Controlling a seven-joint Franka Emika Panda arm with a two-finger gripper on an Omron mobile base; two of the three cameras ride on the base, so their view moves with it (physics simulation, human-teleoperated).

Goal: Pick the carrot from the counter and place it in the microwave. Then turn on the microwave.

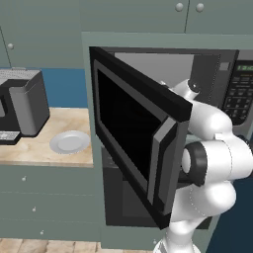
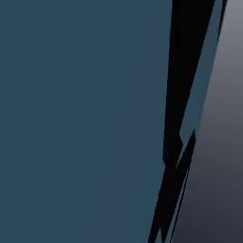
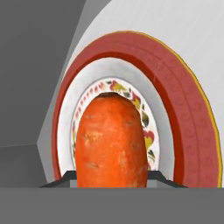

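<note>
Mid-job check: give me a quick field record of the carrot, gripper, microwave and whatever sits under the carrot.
carrot: held between the finger tips, over a plate
gripper: shut on the carrot
plate in microwave: red-rimmed, patterned centre, below the carrot
microwave: door swung open, arm reaching inside
keypad: at right, untouched
counter: bears a grey plate

A flat dark blue-grey surface (image 2: 80,118) is seen across the left and middle. A narrow black jagged band (image 2: 182,85) is seen running from the top right down to the bottom edge, tapering to points low down. A grey surface (image 2: 218,156), shaded lighter above and darker below, is seen along the right edge. What these surfaces belong to cannot be told.
</note>
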